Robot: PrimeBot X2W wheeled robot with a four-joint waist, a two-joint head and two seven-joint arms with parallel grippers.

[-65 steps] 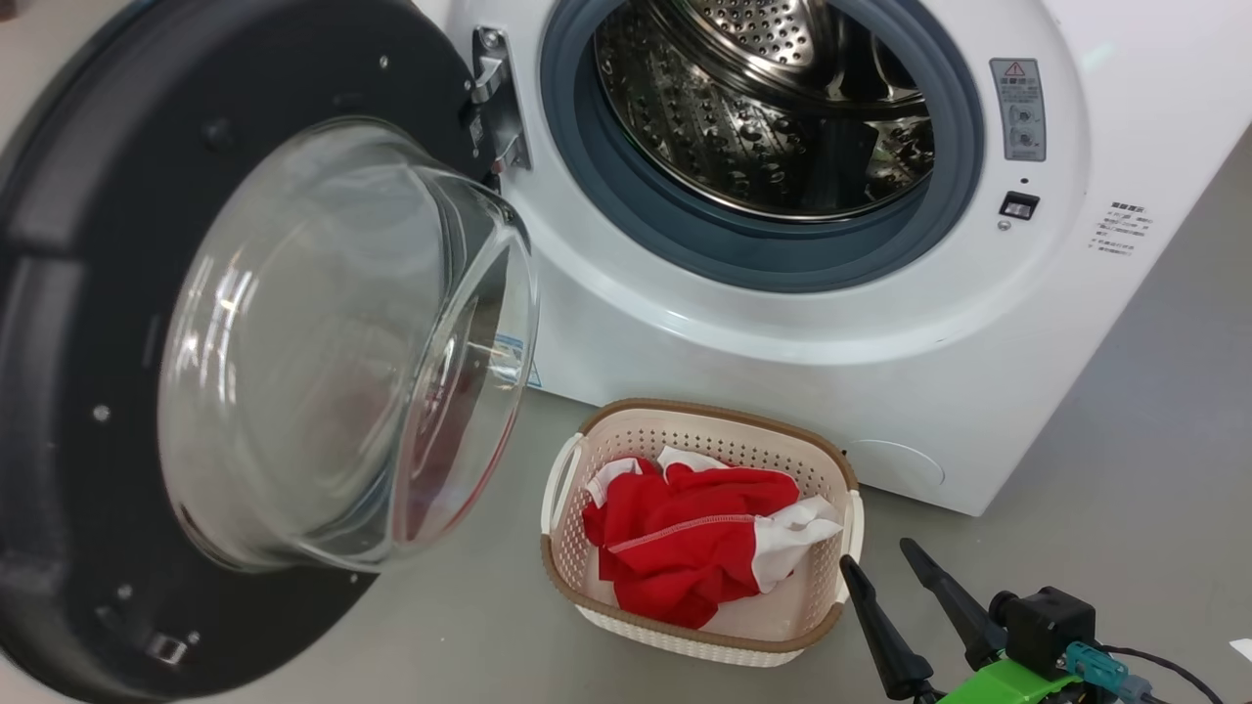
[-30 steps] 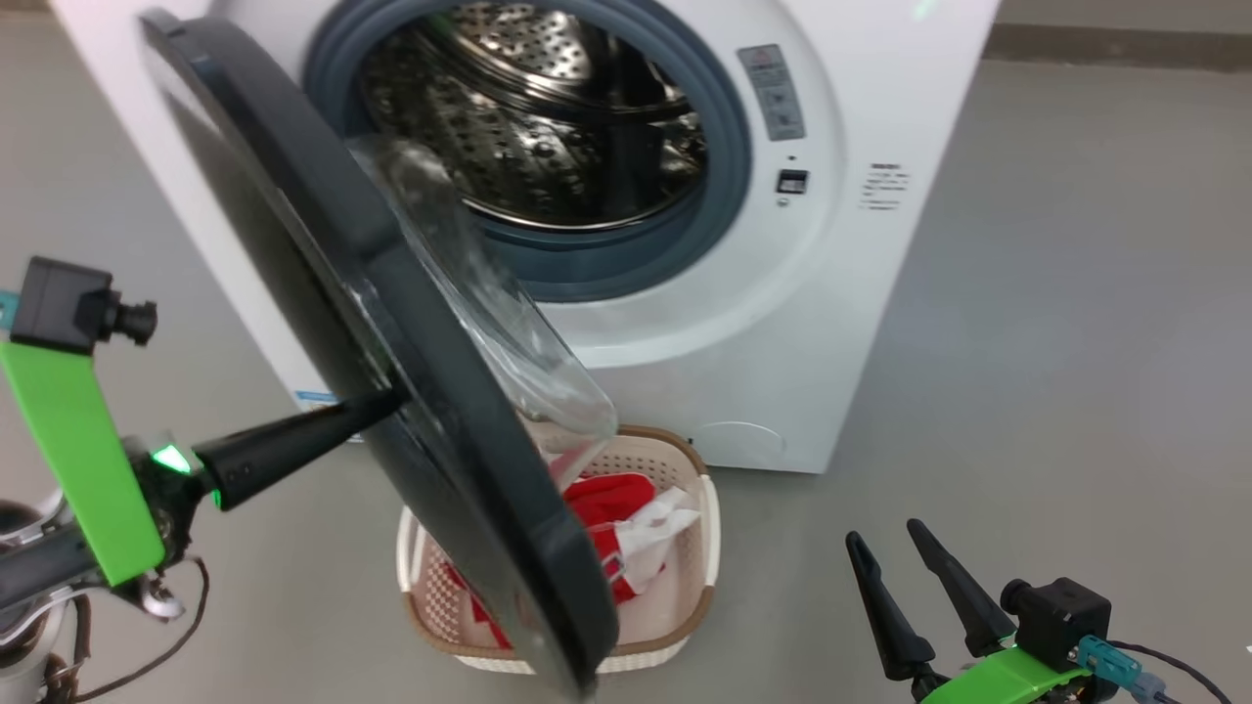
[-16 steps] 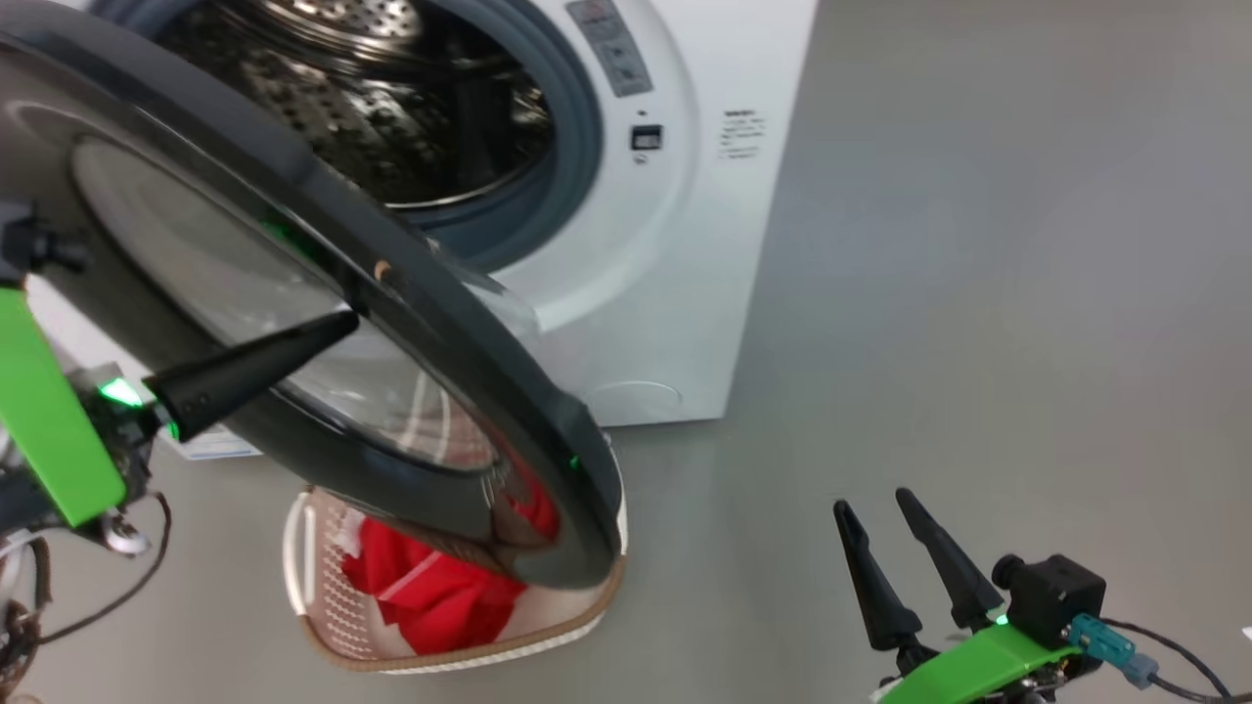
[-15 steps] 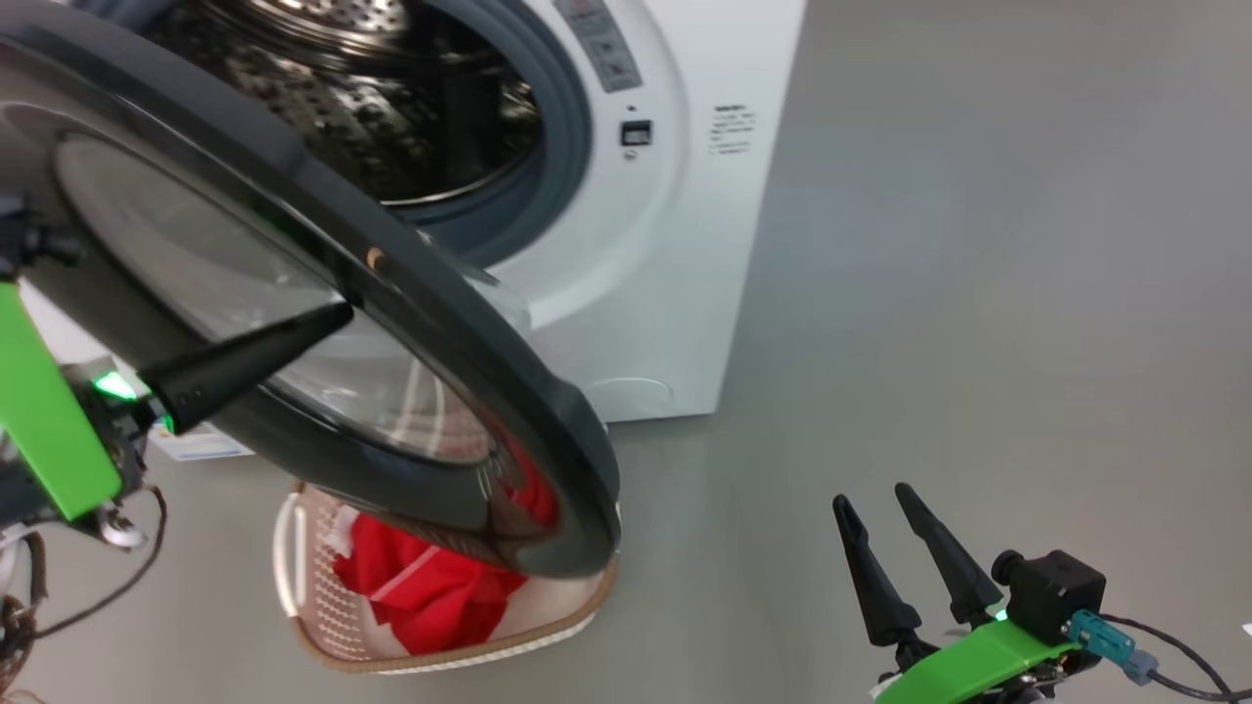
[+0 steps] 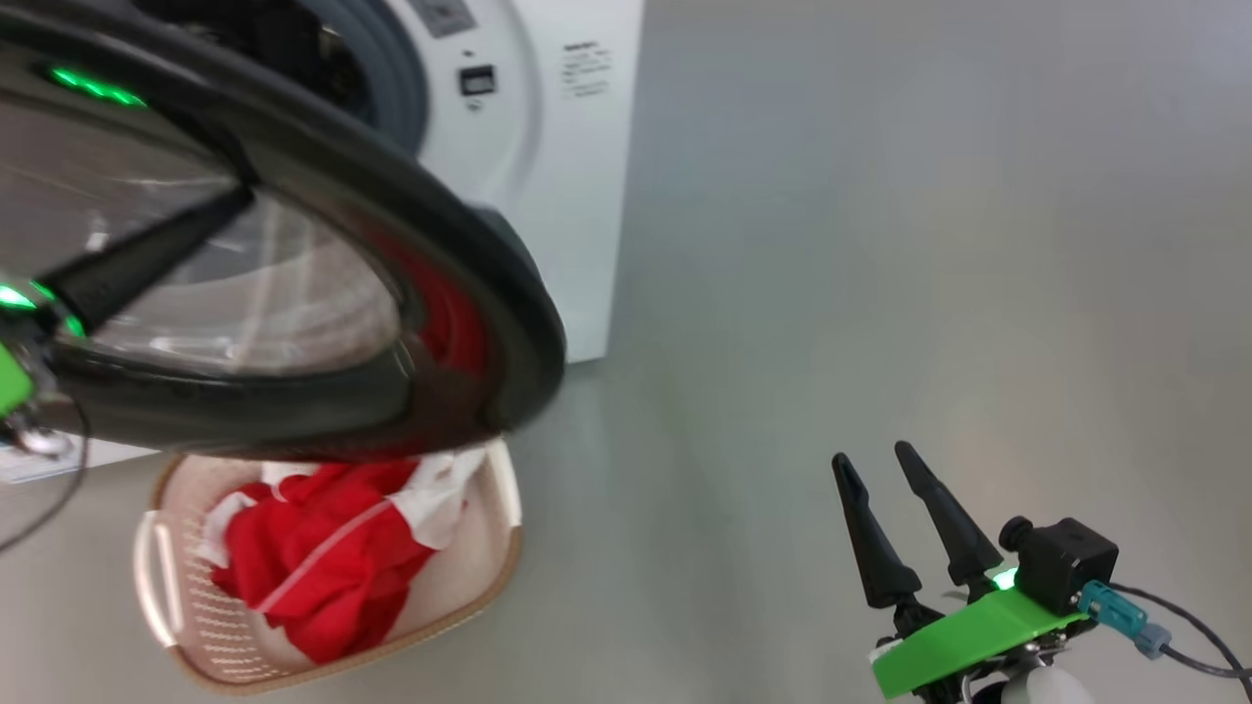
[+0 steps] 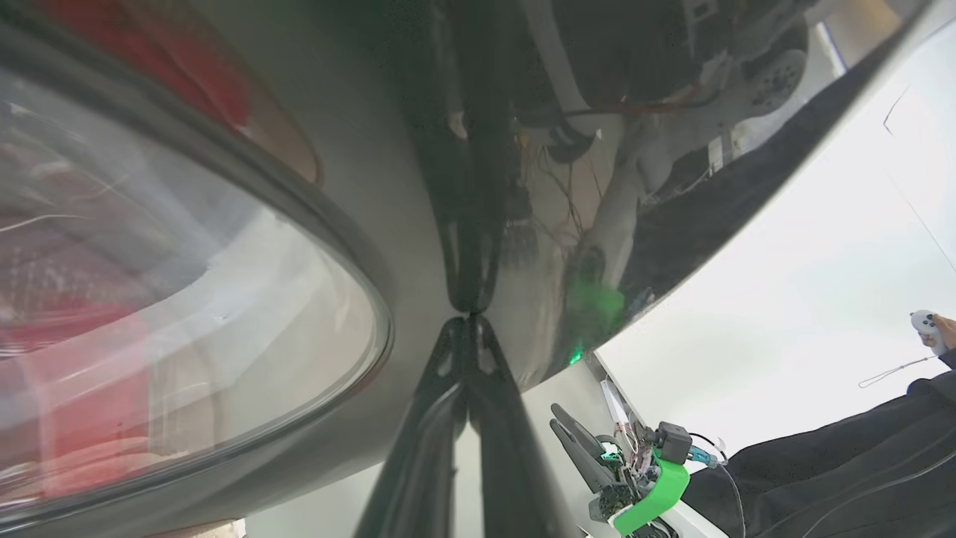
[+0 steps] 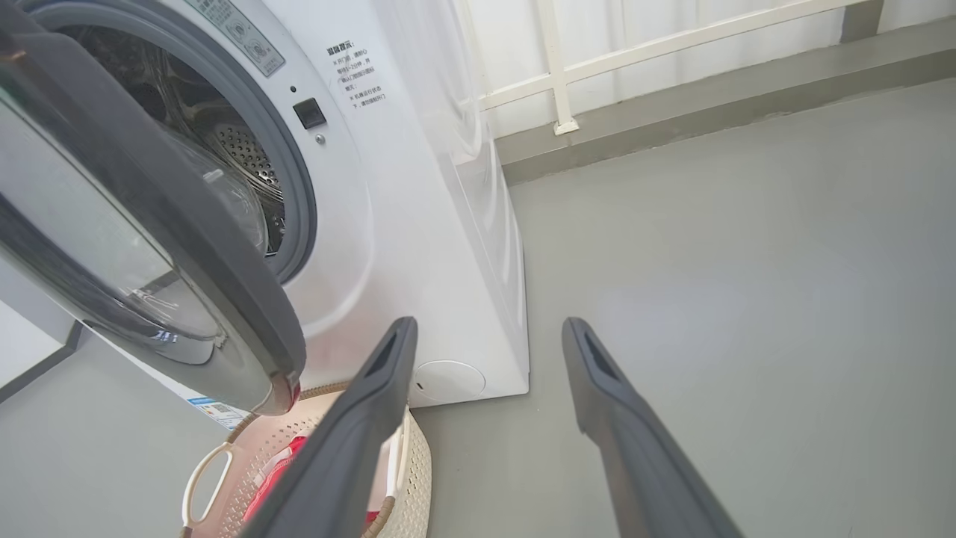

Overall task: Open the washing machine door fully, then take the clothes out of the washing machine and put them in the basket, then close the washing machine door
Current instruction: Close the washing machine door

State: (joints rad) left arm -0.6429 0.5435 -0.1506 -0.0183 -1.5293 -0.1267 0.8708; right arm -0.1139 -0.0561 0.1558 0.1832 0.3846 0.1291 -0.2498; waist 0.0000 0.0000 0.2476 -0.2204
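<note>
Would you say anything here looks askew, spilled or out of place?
Nothing stands out. The clothes lie inside the basket, which sits upright on the floor before the washing machine, whose door stands partly open.

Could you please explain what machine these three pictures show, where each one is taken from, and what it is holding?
It is a two-armed wheeled robot doing laundry. The head camera looks down at the white washing machine, its black-rimmed glass door partly swung, and a basket on the floor holding red-and-white clothes. The other two pictures come from cameras on each wrist. The left gripper, jaws shut, presses its tip against the door's outer face. The right gripper hangs open and empty over the floor.
</note>
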